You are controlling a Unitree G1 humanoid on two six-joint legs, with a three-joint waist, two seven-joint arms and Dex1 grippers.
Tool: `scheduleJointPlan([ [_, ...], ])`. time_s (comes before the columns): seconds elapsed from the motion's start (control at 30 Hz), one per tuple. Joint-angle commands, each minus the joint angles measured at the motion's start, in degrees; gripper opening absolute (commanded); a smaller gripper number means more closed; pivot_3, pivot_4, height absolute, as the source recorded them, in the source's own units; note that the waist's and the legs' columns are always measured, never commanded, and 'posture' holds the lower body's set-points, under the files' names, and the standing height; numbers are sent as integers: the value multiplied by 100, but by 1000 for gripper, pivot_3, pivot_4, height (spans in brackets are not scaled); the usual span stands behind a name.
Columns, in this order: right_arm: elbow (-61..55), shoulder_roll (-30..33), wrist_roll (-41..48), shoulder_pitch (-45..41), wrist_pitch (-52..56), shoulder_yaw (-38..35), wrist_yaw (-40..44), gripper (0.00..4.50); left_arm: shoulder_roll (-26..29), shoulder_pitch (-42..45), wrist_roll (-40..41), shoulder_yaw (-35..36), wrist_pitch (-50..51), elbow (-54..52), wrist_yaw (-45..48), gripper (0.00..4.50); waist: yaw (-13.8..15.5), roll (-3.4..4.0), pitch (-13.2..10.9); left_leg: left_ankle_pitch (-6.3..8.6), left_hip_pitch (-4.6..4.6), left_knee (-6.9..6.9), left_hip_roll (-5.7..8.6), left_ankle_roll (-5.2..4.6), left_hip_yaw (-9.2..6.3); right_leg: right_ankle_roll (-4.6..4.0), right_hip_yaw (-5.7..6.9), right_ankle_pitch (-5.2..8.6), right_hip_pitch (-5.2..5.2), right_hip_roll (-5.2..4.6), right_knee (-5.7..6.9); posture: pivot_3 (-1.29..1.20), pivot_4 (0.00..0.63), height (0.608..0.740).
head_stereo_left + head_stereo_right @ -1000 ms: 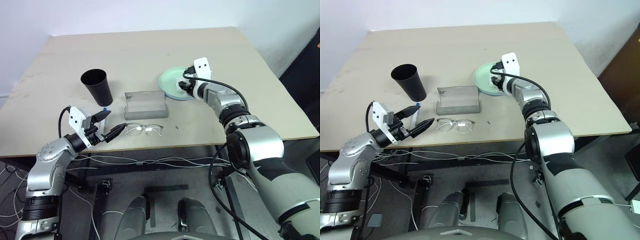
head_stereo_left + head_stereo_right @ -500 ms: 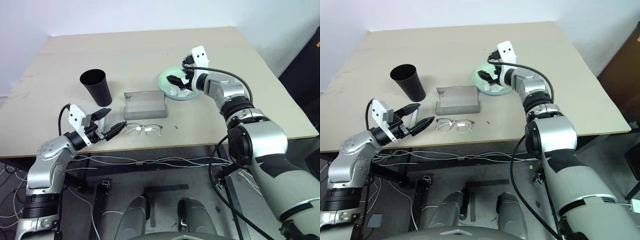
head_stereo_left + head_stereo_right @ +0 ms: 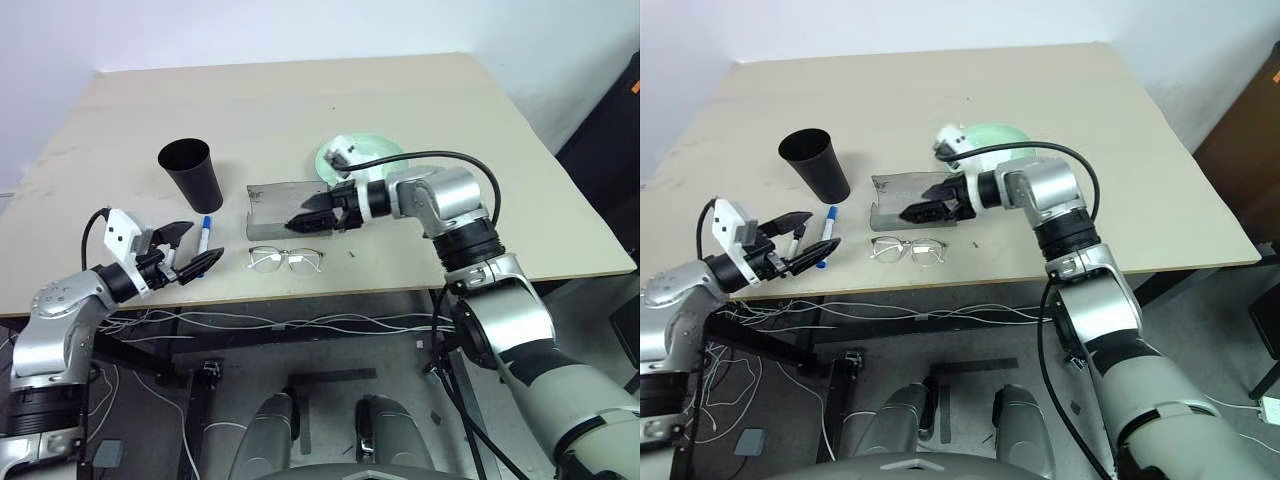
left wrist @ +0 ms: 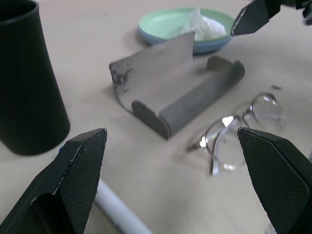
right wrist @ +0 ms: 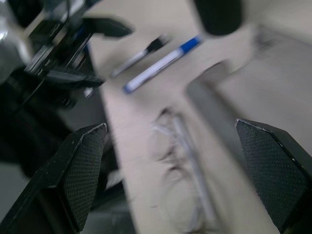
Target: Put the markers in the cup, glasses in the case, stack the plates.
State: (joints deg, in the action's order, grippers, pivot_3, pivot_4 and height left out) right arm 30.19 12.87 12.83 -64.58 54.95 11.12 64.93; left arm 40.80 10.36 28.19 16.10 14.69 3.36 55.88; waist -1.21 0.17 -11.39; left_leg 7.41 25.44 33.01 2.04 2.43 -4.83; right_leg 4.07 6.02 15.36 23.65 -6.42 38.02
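The worktop (image 3: 300,100) carries everything, and most of it lies toward the near half. At about 1 o'clock from its middle sit the plates (image 3: 385,152), the mint one on top of the blue, with a crumpled tissue (image 4: 202,27) lying in the upper one, so the stacking looks done. The cup (image 3: 193,172) stands upright at 9 o'clock, well apart from them. Between cup and plates the case (image 3: 282,205) lies open, and the right gripper (image 3: 312,217), jaws spread and holding nothing, hangs over its near edge, pointing toward 9 o'clock. The left gripper (image 3: 180,257) sits low at 7 o'clock, jaws spread too and empty. The glasses (image 3: 286,260) rest just at 6 o'clock of the case, lenses side by side, untouched. A marker (image 3: 204,234) lies between the cup and the left gripper, not in the cup. My judgement: the glasses step is in hand; next the right jaws should drop onto the frame, pinch it gently and lift it into the case.
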Motion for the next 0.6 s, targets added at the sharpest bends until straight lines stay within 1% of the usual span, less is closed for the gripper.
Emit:
scheduleJointPlan([
  [0.03, 27, -82, 53, -148, 30, 289, 156, 4462, 290, -87, 168, 216, -211, 221, 661, 4500, 2, 0, 0, 0, 2, 0, 0, 0, 2, 0, 0, 0, 3, -1, 0, 0, 150, 740],
  [0.13, 295, -119, 11, -266, -90, 442, 263, 4462, 459, -219, 278, 272, -207, 338, 1166, 4500, 12, 0, 0, 0, 7, 0, 0, 1, 2, 0, 0, 0, 5, -2, -2, 0, 150, 740],
  [0.27, 843, -230, -59, -451, -308, 541, 356, 4462, 643, -363, 295, 355, -291, 484, 1560, 4500, 5, 0, 0, 1, 8, 0, 0, 2, 2, -1, -1, 0, 6, -4, -4, 0, 150, 740],
  [0.47, 1825, -553, -379, -755, -877, 675, 342, 4462, 838, -447, 121, 330, -358, 310, 1579, 4500, 1, 0, 0, 1, 8, -3, -1, 2, 2, -1, -1, -1, 10, -1, -3, 0, 150, 740],
  [0.6, 2364, -705, -625, -960, -1220, 734, 390, 4462, 842, -427, 96, 280, -318, 165, 1496, 4500, 5, 1, -1, 1, 12, -3, 0, 1, 3, 0, -2, -1, 12, -1, -3, 0, 150, 740],
])
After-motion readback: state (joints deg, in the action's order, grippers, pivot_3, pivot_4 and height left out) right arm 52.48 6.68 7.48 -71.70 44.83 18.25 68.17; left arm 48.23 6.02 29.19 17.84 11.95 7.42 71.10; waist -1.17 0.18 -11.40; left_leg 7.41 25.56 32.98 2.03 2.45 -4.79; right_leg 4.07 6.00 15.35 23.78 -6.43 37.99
